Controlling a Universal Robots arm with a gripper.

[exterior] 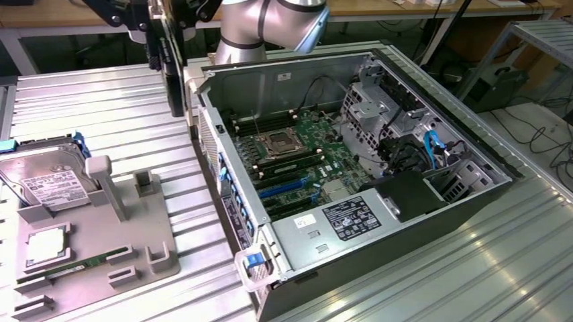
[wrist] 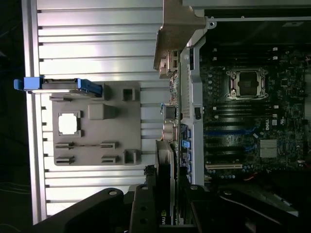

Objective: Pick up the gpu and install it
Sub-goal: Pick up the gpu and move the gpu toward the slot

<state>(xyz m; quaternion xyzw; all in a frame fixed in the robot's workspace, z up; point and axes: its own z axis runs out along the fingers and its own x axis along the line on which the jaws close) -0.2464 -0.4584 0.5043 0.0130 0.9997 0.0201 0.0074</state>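
gpu (exterior: 170, 74), thin flat black card, pinched between fingers (wrist: 143, 213), above ribbed metal table (exterior: 98, 100)

The gpu (exterior: 170, 74) is black, and its bracket (wrist: 177, 39) is pale beige-silver. The table (exterior: 98, 107) is silver with ribbed lines. The tray (exterior: 125, 231) is grey. The drive (exterior: 45, 181) is silver, with a white label and blue rails. The board (exterior: 313, 144) is green with blue slots (exterior: 286, 182). The stick (exterior: 85, 263) is green.
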